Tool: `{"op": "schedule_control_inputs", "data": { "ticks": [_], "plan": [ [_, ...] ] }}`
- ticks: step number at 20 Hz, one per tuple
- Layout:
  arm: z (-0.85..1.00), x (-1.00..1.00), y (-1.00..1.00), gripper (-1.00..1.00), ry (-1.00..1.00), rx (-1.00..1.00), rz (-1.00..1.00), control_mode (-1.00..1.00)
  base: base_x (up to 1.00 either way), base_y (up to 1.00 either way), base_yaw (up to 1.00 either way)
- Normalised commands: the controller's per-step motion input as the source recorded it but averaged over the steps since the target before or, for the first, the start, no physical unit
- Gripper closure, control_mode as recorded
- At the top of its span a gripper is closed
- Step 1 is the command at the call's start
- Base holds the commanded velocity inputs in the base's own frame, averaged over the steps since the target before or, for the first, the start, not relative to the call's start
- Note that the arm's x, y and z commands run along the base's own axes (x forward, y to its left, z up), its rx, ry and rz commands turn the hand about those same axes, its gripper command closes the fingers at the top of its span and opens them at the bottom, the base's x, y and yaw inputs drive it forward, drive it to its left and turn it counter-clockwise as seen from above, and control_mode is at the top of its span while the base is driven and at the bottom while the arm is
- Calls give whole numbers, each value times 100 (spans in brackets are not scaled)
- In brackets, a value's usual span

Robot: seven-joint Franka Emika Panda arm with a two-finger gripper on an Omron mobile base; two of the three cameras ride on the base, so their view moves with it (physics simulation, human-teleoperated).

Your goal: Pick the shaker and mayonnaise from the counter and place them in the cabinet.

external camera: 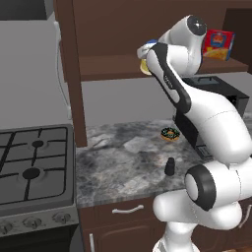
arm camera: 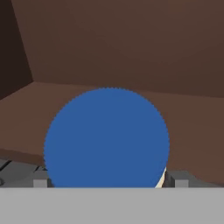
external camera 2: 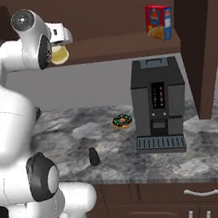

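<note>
Nearest the base, the small black bottle-shaped shaker [external camera: 170,166] stands upright and alone on the grey mottled stone counter [external camera: 123,157], well apart from the arm's hand, so it waits for a later trip. Just beyond it lies the chocolate sprinkled donut [external camera 2: 122,122], and to the right the dark grey coffee machine [external camera 2: 158,105] stands against the wall. Higher up, the white arm's two-finger gripper [external camera 2: 59,52] is raised to the shelf of the dark brown wooden wall cabinet [external camera: 110,66], and the pale cream mayonnaise jar [external camera 2: 60,54] with its blue screw lid [arm camera: 107,138] sits at the hand. In the hand view the lid is straight ahead with the shelf board behind it; the light grey finger tips [arm camera: 180,178] flank the jar closely, so it looks clamped, though contact itself is hidden. The step in hand seems to be setting the jar on the shelf. To do it well, carry the jar inward past the front edge, keep clear of the thick side panel and well apart from the red-and-yellow box [external camera 2: 160,21] farther along, lower until the base rests flat, and only then release.
</note>
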Motion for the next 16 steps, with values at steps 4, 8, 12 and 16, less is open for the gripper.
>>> {"op": "schedule_control_inputs", "data": {
  "ticks": [4, 8, 12, 16],
  "plan": [
    [-33, 46, 0, 100, 0, 0, 0, -100, 0, 0, 0],
    [-25, 49, 0, 100, 0, -2, 0, -100, 0, 0, 0],
    [-11, 52, 0, 100, 0, -2, 0, -100, 0, 0, 0],
    [-24, 56, 0, 100, 0, -2, 0, -100, 0, 0, 0]
  ]
}}
